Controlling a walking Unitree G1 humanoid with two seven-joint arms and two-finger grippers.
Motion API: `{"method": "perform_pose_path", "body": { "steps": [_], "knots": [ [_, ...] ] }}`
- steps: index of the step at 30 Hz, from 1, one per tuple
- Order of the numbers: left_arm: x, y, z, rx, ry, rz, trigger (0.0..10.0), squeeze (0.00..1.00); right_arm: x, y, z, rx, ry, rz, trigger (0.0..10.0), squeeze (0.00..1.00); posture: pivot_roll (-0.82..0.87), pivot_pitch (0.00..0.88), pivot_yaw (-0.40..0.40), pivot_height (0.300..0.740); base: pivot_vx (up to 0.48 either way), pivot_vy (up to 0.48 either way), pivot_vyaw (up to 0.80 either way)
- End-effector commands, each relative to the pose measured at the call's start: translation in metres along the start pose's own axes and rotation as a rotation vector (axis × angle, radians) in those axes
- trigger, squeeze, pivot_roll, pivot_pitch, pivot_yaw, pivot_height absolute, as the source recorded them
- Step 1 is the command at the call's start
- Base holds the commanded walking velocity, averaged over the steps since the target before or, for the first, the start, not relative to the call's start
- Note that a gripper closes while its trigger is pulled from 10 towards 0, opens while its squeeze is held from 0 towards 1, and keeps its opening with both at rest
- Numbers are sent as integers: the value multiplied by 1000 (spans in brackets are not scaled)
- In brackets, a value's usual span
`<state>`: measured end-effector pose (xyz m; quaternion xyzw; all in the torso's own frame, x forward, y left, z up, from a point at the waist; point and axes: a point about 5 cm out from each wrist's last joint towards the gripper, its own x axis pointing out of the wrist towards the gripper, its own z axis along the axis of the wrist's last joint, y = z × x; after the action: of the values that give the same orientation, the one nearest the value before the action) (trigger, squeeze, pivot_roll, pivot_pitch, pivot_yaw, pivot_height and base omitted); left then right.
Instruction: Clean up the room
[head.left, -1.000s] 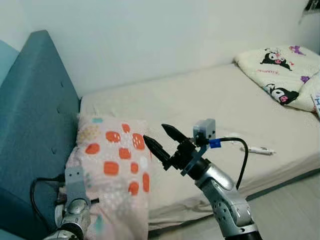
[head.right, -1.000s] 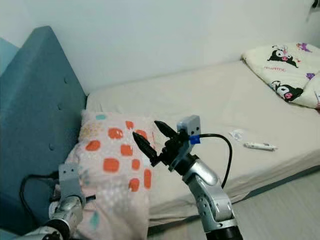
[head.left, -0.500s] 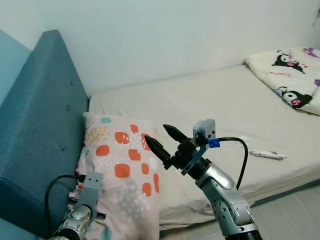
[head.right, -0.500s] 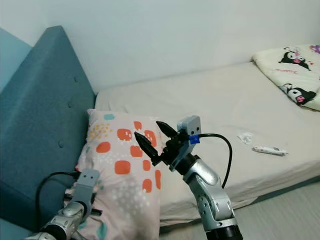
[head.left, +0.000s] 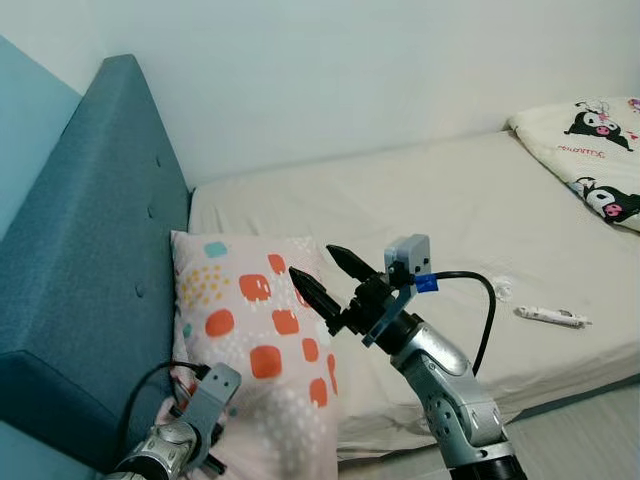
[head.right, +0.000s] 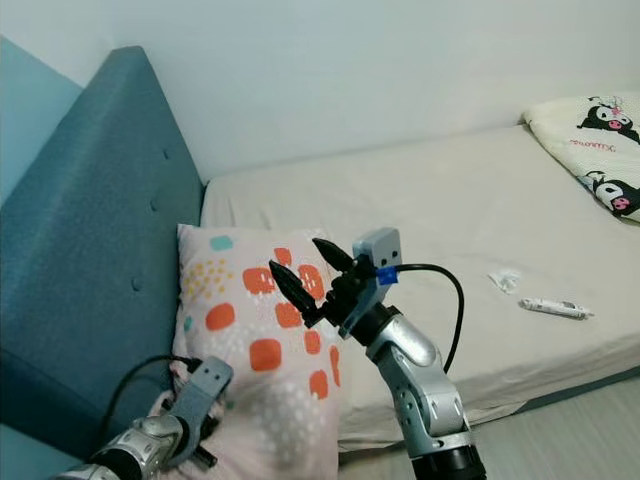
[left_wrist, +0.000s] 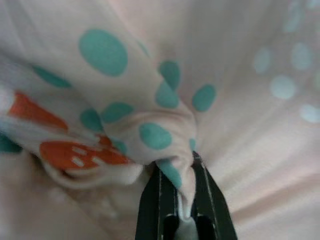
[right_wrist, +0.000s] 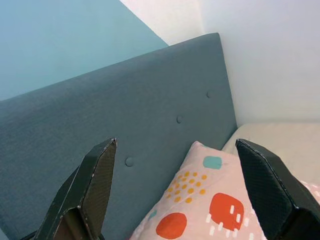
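White walls back a beige bed (head.left: 440, 215) with a teal headboard (head.left: 90, 260). At the head end, a pink pillow (head.left: 250, 330) with orange patches leans against it. Left hand (left_wrist: 181, 187) pinches the pillow's lower corner. Right hand (head.left: 322, 274) hovers over the pillow, fingers spread apart.

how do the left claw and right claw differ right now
The left claw is shut on a fold of the spotted pillow, low at the pillow's near corner. The right claw is open, holding nothing, raised above the pillow and pointing toward the blue headboard. Both have two black fingers.
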<state>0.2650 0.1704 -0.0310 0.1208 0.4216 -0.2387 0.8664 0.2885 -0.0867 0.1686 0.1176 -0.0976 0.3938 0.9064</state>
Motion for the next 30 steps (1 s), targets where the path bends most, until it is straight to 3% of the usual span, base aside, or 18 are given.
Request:
{"method": "perform_pose_path", "body": {
  "steps": [1, 4, 9, 10, 16, 17, 18, 19, 20, 21, 22, 24, 27, 28, 30],
  "knots": [
    [1, -9, 8, -40, -40, -120, 10000, 0, -1, 0, -2, -1, 10, 0, 10000, 0, -212, 92, 62, 740, 0, 0, 0],
    [1, -10, 21, -94, -89, -170, 10000, 0, -2, -1, -2, -3, 10, -2, 10000, 0, -214, 91, 62, 740, 0, 0, 0],
    [-1, -11, 48, -102, -221, -200, 10000, 0, -1, -2, -3, -9, 12, -10, 10000, 0, -217, 79, 65, 740, 0, 0, 0],
    [0, -16, 54, -151, -256, -254, 10000, 0, -1, -3, -2, -11, 10, -12, 10000, 0, -220, 77, 66, 740, 0, 0, 0],
    [1, -23, 56, -122, -259, -286, 10000, 0, 0, -4, -1, -15, 6, -19, 10000, 0, -222, 75, 64, 740, 0, 0, 0],
    [2, -18, 51, -100, -223, -212, 10000, 1000, -1, -5, -1, -17, 7, -23, 10000, 0, -224, 75, 64, 740, 0, 0, 0],
    [2, -18, 51, -100, -223, -212, 10000, 1000, -1, -5, -1, -17, 7, -23, 10000, 0, -224, 75, 64, 740, 0, 0, 0],
    [2, -5, 37, -19, -129, -50, 10000, 1000, -2, -6, 0, -21, 7, -29, 10000, 0, -226, 76, 59, 740, 0, 0, 0],
    [1, -1, 33, -2, -103, -11, 10000, 1000, -2, -7, 0, -22, 8, -30, 10000, 0, -226, 76, 59, 740, 0, 0, 0],
    [1, -1, 33, -2, -103, -11, 10000, 1000, -2, -7, 0, -22, 8, -30, 10000, 0, -226, 76, 59, 740, 0, 0, 0],
    [-1, 5, 28, 53, -63, 27, 10000, 1000, -2, -7, 0, -25, 9, -31, 10000, 0, -225, 76, 57, 740, 0, 0, 0],
    [-1, 5, 28, 53, -63, 27, 10000, 1000, -2, -7, 0, -25, 9, -31, 10000, 0, -225, 76, 57, 740, 0, 0, 0],
    [-5, 16, 27, 179, -14, 84, 10000, 1000, -1, -8, 0, -30, 11, -32, 10000, 0, -223, 74, 56, 740, 0, 0, 0],
    [-8, 22, 31, 256, -4, 110, 10000, 1000, -1, -9, 1, -32, 9, -33, 10000, 0, -221, 74, 55, 740, 0, 0, 0],
    [-10, 25, 34, 293, -1, 118, 10000, 1000, 0, -9, 1, -33, 8, -34, 10000, 0, -221, 74, 55, 740, 0, 0, 0]
  ]
}}
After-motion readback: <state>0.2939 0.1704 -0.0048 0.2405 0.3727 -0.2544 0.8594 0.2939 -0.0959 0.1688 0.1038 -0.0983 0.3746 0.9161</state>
